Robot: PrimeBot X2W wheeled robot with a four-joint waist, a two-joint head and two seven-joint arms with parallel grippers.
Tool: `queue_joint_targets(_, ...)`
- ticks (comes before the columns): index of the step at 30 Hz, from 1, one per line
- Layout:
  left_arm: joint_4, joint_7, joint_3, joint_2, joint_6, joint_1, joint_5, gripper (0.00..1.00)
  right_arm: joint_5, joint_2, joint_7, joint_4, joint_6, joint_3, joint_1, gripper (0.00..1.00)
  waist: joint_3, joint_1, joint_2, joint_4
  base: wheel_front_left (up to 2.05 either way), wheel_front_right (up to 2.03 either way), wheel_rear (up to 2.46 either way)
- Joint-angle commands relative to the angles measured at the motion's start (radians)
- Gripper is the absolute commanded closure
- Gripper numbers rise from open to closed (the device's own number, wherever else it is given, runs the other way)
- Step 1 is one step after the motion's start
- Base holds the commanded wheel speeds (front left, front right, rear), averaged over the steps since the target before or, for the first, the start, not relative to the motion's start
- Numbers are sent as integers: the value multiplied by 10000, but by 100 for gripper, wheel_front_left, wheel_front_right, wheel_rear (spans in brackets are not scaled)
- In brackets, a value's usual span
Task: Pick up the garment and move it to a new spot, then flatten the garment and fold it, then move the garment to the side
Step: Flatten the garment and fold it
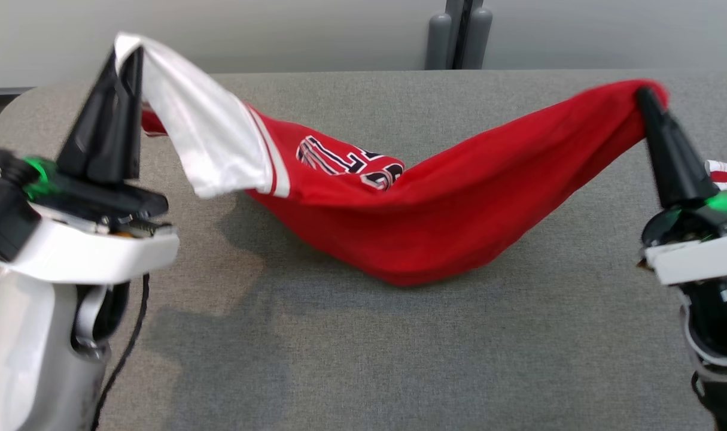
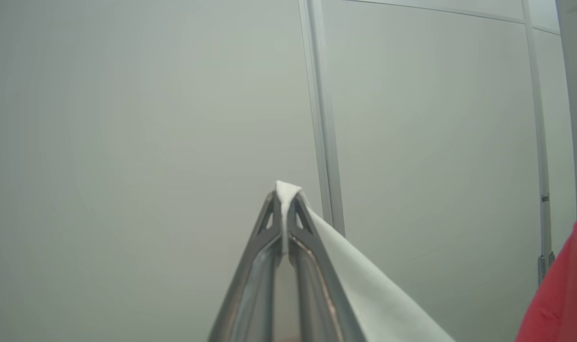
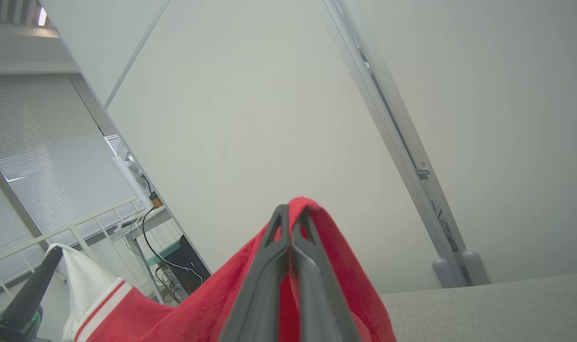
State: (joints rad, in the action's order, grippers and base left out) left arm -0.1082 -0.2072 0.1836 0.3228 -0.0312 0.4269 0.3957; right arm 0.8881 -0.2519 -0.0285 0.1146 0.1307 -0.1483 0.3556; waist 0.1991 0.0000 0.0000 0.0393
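Two garments, one held | grey table [image 1: 399,359] (sag perhaps touching) | pale wall [image 1: 279,30] behind

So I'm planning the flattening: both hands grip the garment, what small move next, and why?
Probably draw the left hand and right hand apart: each is shut on an end of the garment, white sleeve and red edge, yet its middle sags onto the table.
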Motion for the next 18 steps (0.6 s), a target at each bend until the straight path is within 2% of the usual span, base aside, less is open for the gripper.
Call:
queue_joint_targets(1, -161, 97, -20, 76, -31, 414, -93, 100, 137, -122, -120, 157, 2, 121, 225, 100, -111, 0, 0, -22, 0, 0, 0)
queue_joint_targets(10, -969, 934, -256, 355, 171, 2315, -169, 100, -547, -765, -289, 1196, 2, 1108, 1020, 100, -532, 0, 0, -258, 0, 0, 0)
queue_joint_targets(18, -1142, 1537, -354, 603, 112, 3419, -49, 100, -1291, -755, 249, 1797, 2, 2022, 1206, 100, -750, 0, 0, -344, 0, 0, 0)
